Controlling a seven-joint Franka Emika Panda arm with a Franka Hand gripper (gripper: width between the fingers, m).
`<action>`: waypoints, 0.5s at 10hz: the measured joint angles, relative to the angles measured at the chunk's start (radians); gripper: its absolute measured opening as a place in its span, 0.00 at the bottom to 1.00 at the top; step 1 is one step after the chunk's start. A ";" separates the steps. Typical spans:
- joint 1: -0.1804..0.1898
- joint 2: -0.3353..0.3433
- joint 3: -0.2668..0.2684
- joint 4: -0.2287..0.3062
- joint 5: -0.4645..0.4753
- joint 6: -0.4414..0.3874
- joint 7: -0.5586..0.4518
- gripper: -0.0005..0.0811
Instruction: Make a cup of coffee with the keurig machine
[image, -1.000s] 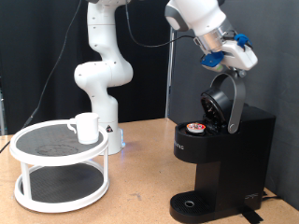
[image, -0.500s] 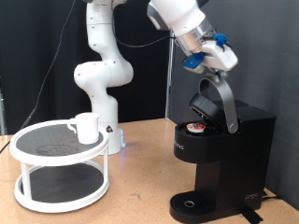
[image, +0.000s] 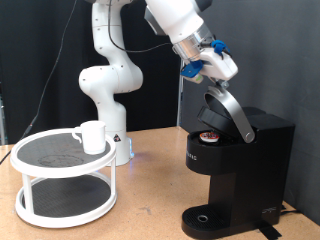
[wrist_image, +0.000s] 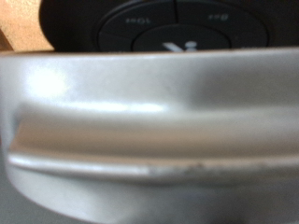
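Pincer (image: 208, 72), grip state indiscernible, at raised silver-rimmed lid of black boxy keurig machine (image: 240, 165).

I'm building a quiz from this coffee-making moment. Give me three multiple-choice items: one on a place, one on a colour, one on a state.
1. Where does the cup stand?
A. on the round stand's top tier
B. under the spout
C. on the bare table

2. What colour is the keurig machine?
A. white
B. red
C. black

3. How is the machine's lid?
A. fully shut
B. partly raised, gripper at its handle
C. removed

Answers: A, it sits on the upper shelf; C, its body is black; B, a pod shows beneath the lid.
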 joint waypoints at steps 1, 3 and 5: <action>-0.005 -0.003 0.000 -0.007 -0.013 0.002 0.000 0.01; -0.014 -0.005 0.000 -0.019 -0.032 0.010 0.000 0.01; -0.020 -0.006 0.000 -0.030 -0.047 0.024 0.003 0.01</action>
